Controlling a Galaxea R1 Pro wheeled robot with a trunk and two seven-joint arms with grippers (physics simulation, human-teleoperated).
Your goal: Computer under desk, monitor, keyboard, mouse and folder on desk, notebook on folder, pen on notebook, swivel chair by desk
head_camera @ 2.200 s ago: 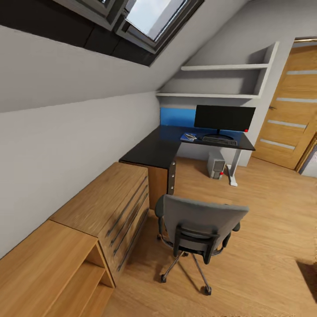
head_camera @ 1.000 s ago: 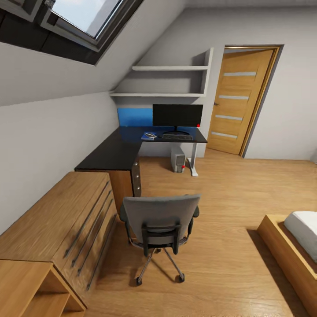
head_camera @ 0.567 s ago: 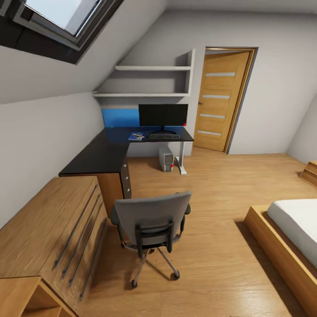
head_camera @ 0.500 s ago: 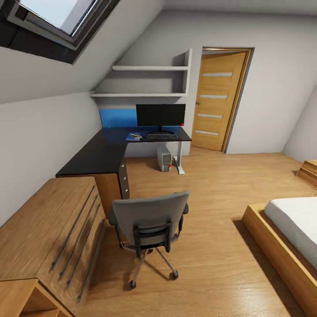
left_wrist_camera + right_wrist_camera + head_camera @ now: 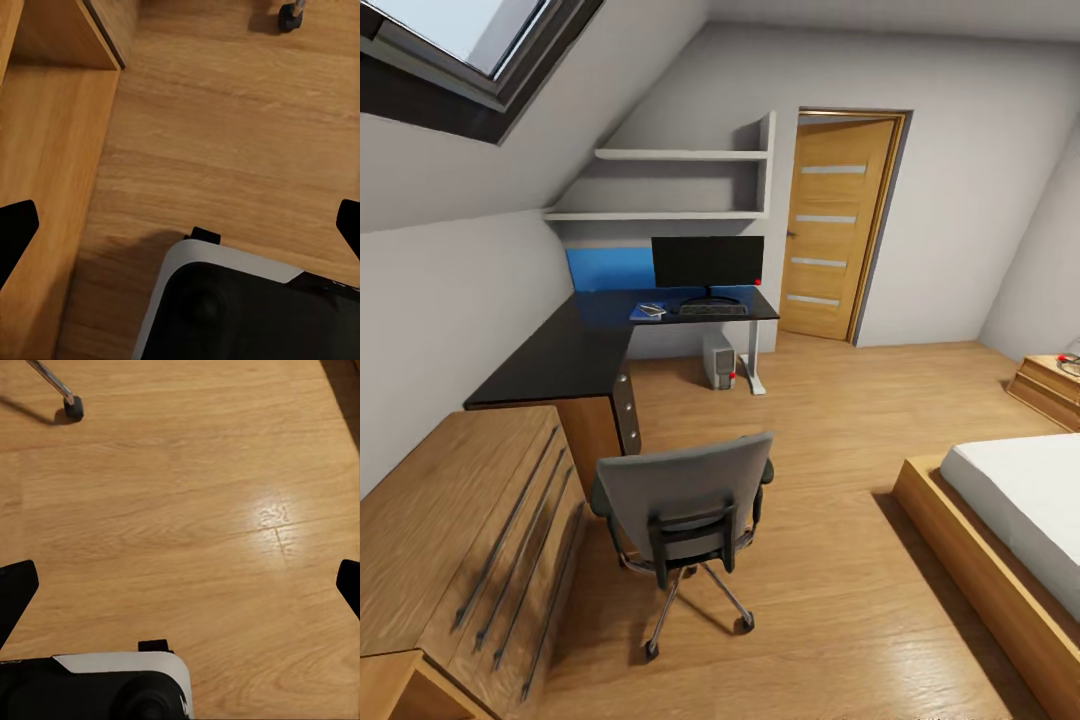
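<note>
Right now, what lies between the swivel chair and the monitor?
In the head view, the desk's drawer pedestal and near wing sit just beyond the chair; past them, bare wood floor runs toward the monitor, with the keyboard before it.

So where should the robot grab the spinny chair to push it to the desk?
Probably the top edge of the swivel chair's tall grey backrest, coming from behind. Its back faces the camera, the rim looks thin enough to pinch, and the desk lies beyond, so a push would likely roll it there on its casters.
</note>
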